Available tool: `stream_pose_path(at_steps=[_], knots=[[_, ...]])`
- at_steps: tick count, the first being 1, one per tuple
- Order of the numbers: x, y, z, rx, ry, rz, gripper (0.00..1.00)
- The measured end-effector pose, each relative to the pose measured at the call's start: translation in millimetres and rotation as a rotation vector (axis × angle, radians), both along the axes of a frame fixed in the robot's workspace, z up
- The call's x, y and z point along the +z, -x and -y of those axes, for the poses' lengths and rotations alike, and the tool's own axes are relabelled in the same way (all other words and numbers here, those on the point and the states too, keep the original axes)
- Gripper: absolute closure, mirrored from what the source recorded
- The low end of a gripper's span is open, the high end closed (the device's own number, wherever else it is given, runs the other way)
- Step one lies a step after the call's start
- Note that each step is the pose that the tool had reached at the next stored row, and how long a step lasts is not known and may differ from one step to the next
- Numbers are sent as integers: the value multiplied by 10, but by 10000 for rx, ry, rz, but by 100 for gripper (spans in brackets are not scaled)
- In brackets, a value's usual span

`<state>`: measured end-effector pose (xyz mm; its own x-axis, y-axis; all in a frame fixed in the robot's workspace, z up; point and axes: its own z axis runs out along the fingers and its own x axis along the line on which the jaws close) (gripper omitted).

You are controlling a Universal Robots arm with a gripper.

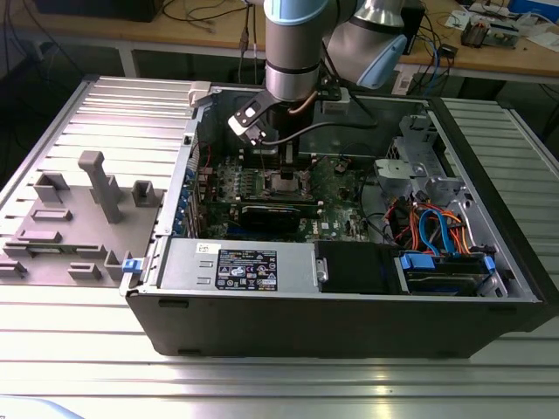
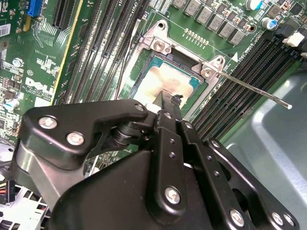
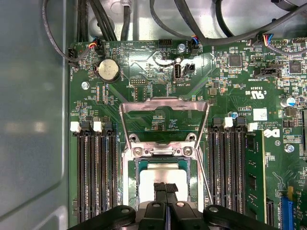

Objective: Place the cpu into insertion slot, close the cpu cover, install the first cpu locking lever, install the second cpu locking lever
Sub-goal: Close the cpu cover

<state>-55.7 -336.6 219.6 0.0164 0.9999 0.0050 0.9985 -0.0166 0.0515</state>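
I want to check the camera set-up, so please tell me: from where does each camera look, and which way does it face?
Exterior view: off the arm, raised beside the open computer case, looking down into it; the arm reaches in.
First wrist view: on the wrist, facing straight down at the green board; the gripper shows.
Second wrist view: on the wrist, looking slantwise along the gripper body.
Both wrist views share the gripper and the cpu lying in the insertion slot.

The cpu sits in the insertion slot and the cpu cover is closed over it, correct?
No. The cpu sits in the insertion slot, but the cpu cover is open, swung back off it; the first wrist view shows this.
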Motion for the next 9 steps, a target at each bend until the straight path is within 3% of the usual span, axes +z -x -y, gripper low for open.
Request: stream_pose_path(at_steps=[9], knots=[[16, 0, 0, 1, 2, -2, 89]])
